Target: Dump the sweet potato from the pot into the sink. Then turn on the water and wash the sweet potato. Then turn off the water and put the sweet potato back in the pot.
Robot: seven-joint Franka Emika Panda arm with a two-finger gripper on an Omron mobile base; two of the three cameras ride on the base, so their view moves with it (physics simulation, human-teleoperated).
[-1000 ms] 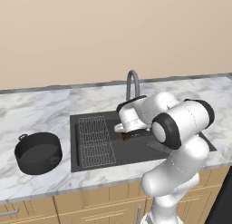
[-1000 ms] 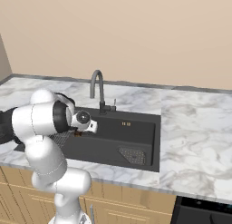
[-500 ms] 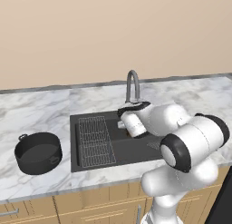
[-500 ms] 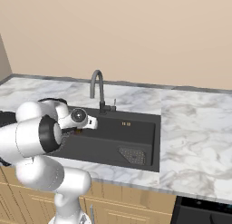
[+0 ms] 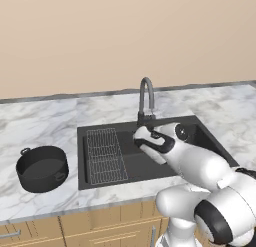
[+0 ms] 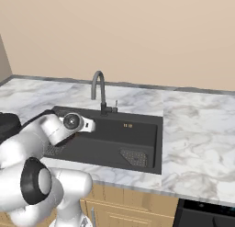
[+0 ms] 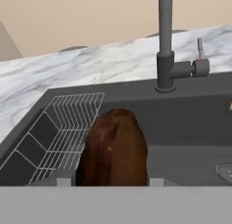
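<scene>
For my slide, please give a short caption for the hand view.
Gripper holding the sweet potato above the sink, faucet behind.

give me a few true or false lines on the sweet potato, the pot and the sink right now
1. The oblong reddish-brown sweet potato sits between the tool's fingertips. True.
2. The round dark grey pot stands inside the basin. False: it stands on the marble counter, beside the sink.
3. Water is running from the curved grey gooseneck faucet. False: no stream shows.
4. The tool is over the dark grey recessed sink. True.
5. The pot holds the sweet potato. False: the pot looks empty; the sweet potato is at the tool.
</scene>
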